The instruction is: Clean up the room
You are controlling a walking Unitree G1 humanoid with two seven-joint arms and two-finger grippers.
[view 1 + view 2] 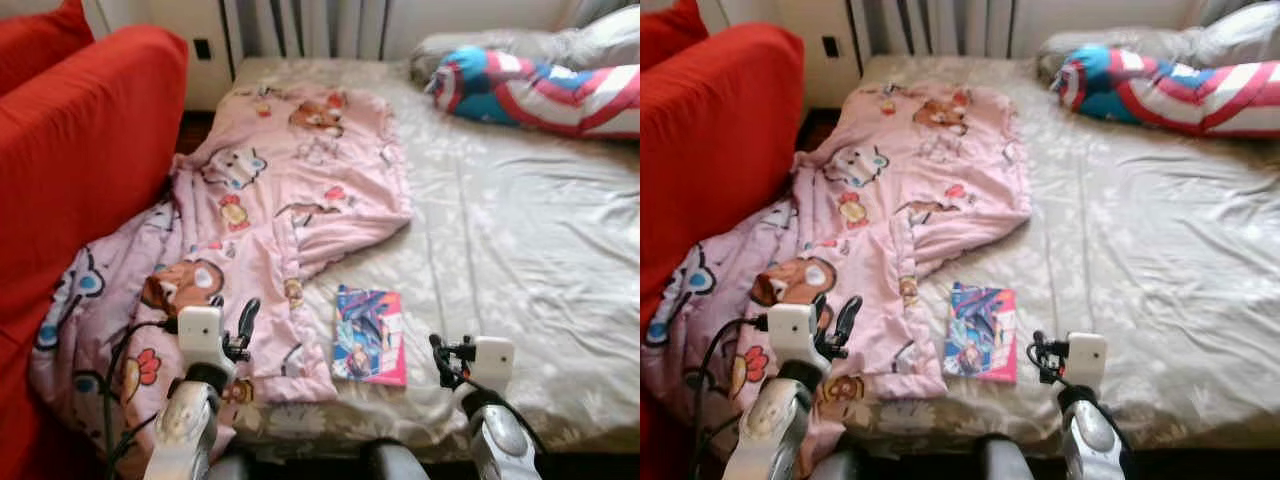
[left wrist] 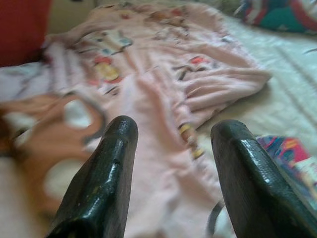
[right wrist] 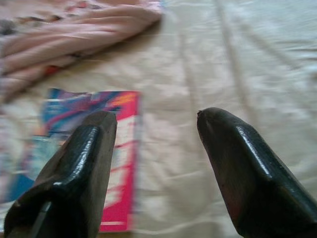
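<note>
A pink cartoon-print blanket (image 1: 270, 210) lies crumpled across the left half of the bed (image 1: 520, 260) and spills off its near left corner. A colourful book (image 1: 369, 334) with a pink edge lies flat on the sheet beside the blanket's hem. My left gripper (image 1: 243, 330) hovers open over the blanket's lower part; the wrist view has its fingers (image 2: 106, 173) apart above the pink cloth (image 2: 163, 99). My right gripper (image 1: 440, 358) is open just right of the book, with the book (image 3: 116, 153) under one finger and bare sheet between the fingers.
A red sofa (image 1: 80, 170) stands close against the bed's left side. A red, white and blue striped cushion (image 1: 540, 90) and a grey pillow (image 1: 600, 40) lie at the bed's head on the right. A grey curtain hangs against the far wall.
</note>
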